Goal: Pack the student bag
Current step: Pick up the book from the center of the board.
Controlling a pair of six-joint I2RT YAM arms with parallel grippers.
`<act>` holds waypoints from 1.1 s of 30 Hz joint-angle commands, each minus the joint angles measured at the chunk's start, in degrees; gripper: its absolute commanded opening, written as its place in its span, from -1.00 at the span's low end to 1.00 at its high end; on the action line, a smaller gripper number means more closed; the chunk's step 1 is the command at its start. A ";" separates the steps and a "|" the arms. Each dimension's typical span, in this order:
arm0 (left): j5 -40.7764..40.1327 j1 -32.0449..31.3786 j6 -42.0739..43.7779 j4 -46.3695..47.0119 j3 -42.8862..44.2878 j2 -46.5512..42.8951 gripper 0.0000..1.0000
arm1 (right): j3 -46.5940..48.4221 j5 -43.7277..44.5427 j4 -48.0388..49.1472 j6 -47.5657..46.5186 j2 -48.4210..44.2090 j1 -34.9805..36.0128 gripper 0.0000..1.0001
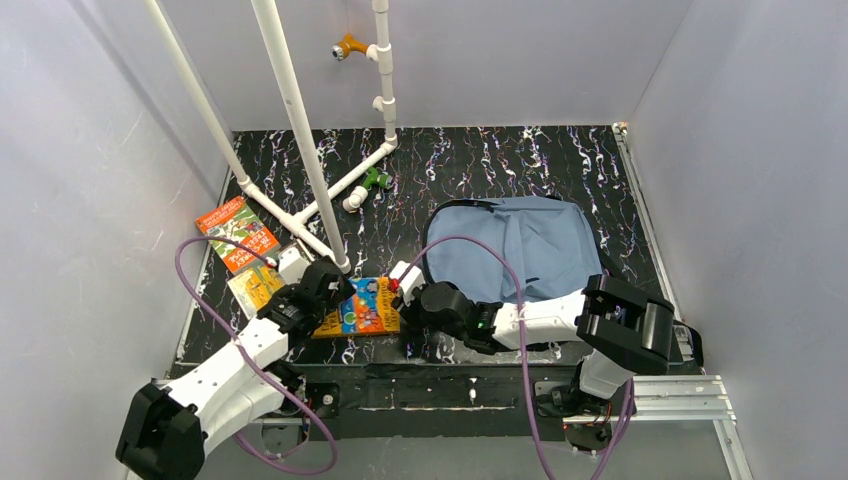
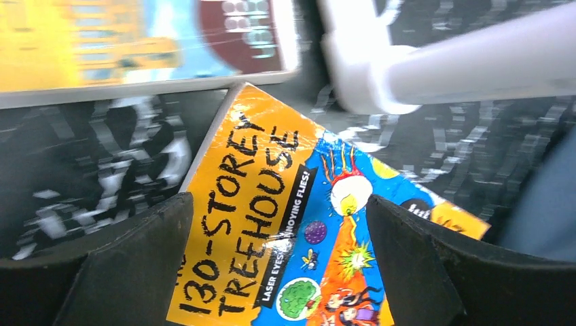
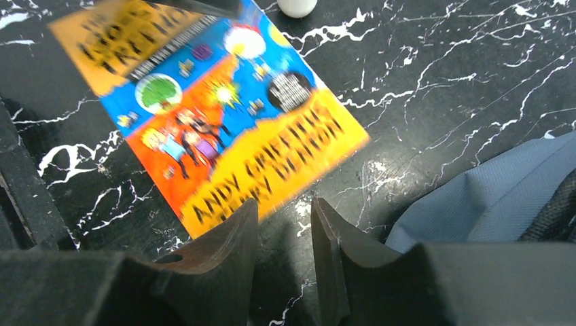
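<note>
Near the soft, rounded student bag [image 1: 530, 245] lies a glossy rectangular book [image 1: 365, 308].

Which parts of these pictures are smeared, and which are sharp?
Left wrist view: the treehouse book reads clearly, glare on its cover; the second book and white pipe smear. Right wrist view: the same book blurs, the marbled table is sharp. Top view: evenly lit, crisp.

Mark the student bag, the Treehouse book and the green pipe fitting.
student bag [image 1: 530, 245]: top view, middle of its blue fabric.
Treehouse book [image 2: 265, 190]: left wrist view, orange title area of the cover.
green pipe fitting [image 1: 377, 179]: top view, its green body.
</note>
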 commanded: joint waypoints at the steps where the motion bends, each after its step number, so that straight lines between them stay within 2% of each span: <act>1: 22.83 -0.30 -3.71 13.16 -5.15 5.95 0.96 | 1.92 1.13 0.89 -0.83 -2.91 0.04 -0.13; 5: 31.47 -0.98 -2.50 15.37 -2.16 8.22 0.96 | 3.03 0.93 0.81 -2.43 -2.38 0.02 -0.10; 8: 32.51 -1.80 -3.70 12.74 -0.81 4.76 0.96 | 4.01 0.17 0.76 -3.69 -1.05 0.02 0.02; 12: 27.00 -1.78 -2.88 0.09 3.43 -2.09 0.96 | 7.33 -2.65 -2.61 -6.89 1.79 0.02 0.24; 16: 19.30 -1.65 -1.05 -13.70 10.61 -4.44 0.96 | 11.28 -2.47 -8.20 -8.78 3.05 0.02 0.50; 19: 16.40 -1.57 0.73 -16.83 12.85 -3.54 0.97 | 11.83 -1.48 -8.73 -5.50 2.52 -0.82 0.67; 22: 14.99 -1.11 3.55 -16.61 13.81 -0.89 0.97 | 11.85 -3.63 -8.89 -0.51 2.34 -1.35 0.68; 26: 14.28 0.53 10.27 -12.57 14.34 3.37 0.97 | 11.42 -5.30 -10.05 10.58 1.61 -1.36 0.63; 29: 16.19 2.20 15.13 -8.87 14.43 6.65 0.97 | 10.87 -3.24 -13.60 19.64 -0.07 -1.54 0.58; 33: 18.27 3.72 19.10 -4.26 13.40 10.32 0.96 | 9.17 0.03 -18.00 26.90 -2.96 -1.78 0.46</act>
